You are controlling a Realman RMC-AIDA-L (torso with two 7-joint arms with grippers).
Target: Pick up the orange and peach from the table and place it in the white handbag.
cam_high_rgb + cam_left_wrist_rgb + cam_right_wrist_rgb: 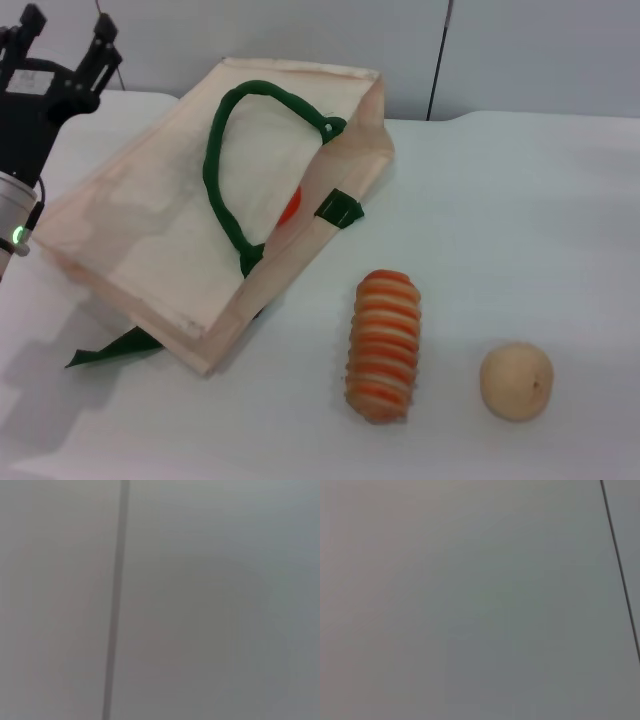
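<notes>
While the left claw (65,35) hangs raised at the far left corner of the head view, its two dark fingers (103,40) stand apart with nothing between them, so it is released; the right claw shows in no view, and its state cannot be told. Just beside the left claw, toward the robot's right and nearer the robot, lies the white handbag (170,220), flat on the white counter (520,220) with its mouth turned away from the claw; one dark green strap handle (225,150) loops across the top panel, and a second green strap end (115,347) pokes out from under the bag's near corner. Inside the bag's mouth, on the side away from the claw, a patch of bright orange-red shows, the orange (291,207), mostly hidden by the cloth; the peach is out on the counter. Well apart from the claw, beyond the bag and nearer the robot, an orange-and-cream striped bread roll (383,345) lies lengthwise on the counter; farther still from the claw, just past the roll, sits the pale tan round peach (516,381), clear of the roll. Both wrist views show only a plain grey wall (210,600) crossed by a dark seam (116,600).
</notes>
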